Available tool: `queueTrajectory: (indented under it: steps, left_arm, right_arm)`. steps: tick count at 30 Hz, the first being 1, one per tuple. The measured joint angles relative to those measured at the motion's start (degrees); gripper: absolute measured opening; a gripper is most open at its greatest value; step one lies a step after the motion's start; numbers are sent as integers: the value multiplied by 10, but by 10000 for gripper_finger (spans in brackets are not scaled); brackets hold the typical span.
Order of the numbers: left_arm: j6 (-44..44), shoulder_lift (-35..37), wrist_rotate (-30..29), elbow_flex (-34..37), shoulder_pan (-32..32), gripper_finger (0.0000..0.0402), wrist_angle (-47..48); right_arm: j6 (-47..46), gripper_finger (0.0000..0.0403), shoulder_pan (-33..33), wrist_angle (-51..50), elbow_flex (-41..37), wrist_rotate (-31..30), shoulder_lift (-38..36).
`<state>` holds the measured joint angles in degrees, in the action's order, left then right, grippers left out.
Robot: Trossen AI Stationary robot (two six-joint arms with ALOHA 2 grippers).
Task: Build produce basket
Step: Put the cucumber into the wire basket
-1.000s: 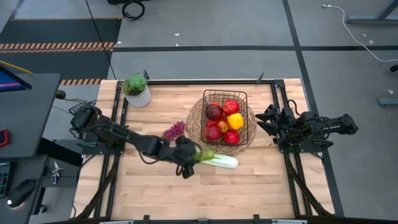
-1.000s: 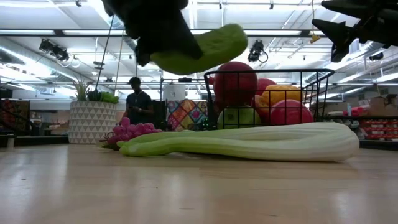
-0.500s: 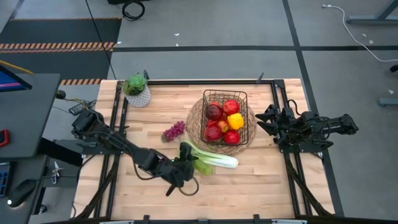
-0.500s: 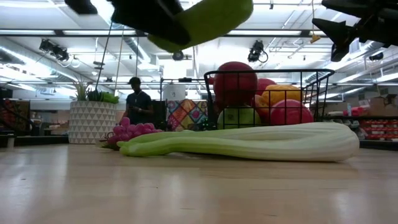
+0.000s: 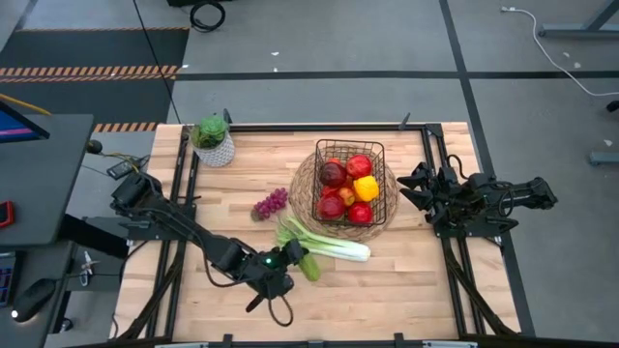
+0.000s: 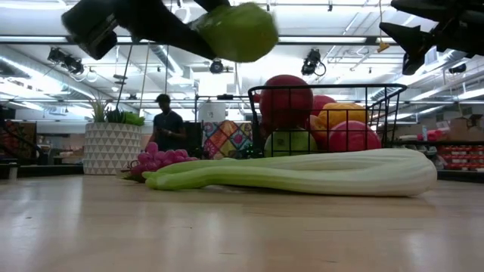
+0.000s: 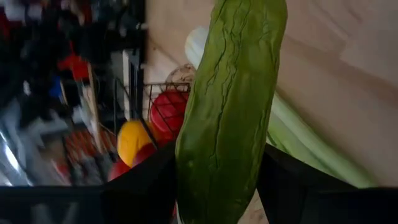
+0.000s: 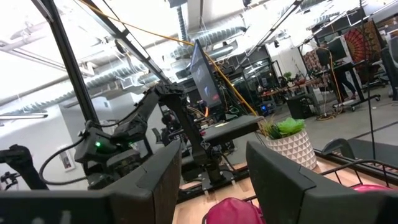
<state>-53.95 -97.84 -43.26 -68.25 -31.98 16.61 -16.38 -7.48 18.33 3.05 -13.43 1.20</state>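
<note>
My left gripper (image 5: 287, 267) is shut on a green cucumber (image 5: 307, 263), held in the air over the table's near middle, just near of the long pale-green leek (image 5: 329, 244). The leek lies flat on the table in front of the black wire basket (image 5: 349, 147). The basket stands on a round straw mat (image 5: 302, 188) and holds red apples, a yellow pepper and other fruit. Purple grapes (image 5: 271, 203) lie on the table left of the mat. My right gripper (image 5: 410, 188) waits open at the table's right side, beside the basket. My left gripper pinches the cucumber's two long sides (image 7: 186, 168) between its two fingers (image 7: 146, 183). The fingers come slanting down from the table's left. The cucumber is lifted clear of the table and the leek, and most of its length (image 7: 239, 74) sticks out past the fingers.
A leafy green plant in a white pot (image 5: 212, 140) stands at the far left corner. A person (image 6: 167, 121) stands in the room beyond the table. Bare wood lies along the table's near edge (image 5: 387, 300).
My left gripper, shut on the cucumber, has gone toward the table's near edge and a little up, away from the leek's leafy end. The cucumber has turned with it, so that its end now points toward the near edge.
</note>
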Motion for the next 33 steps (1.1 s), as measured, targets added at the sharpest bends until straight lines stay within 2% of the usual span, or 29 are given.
queueTrajectory:
  steps: [5, 11, 14, 23, 26, 31, 33]
  left_arm:
    - [165, 0, -21, 0, 40, 190, -71]
    - [281, 1, -7, 0, 122, 190, -194]
    - [305, 1, 23, 0, 168, 190, -200]
    - [434, 1, 41, -7, 291, 198, -211]
    - [483, 1, 78, -7, 327, 196, -213]
    - [529, 1, 221, -7, 388, 194, -214]
    - [534, -3, 258, -8, 407, 195, -222]
  right_arm:
    - [0, 187, 0, 0, 0, 0, 0]
    - [0, 187, 0, 0, 0, 0, 0]
    - [0, 187, 0, 0, 0, 0, 0]
    - [0, 187, 0, 0, 0, 0, 0]
    - [0, 187, 0, 0, 0, 0, 0]
    - [0, 187, 0, 0, 0, 0, 0]
    - [0, 187, 0, 0, 0, 0, 0]
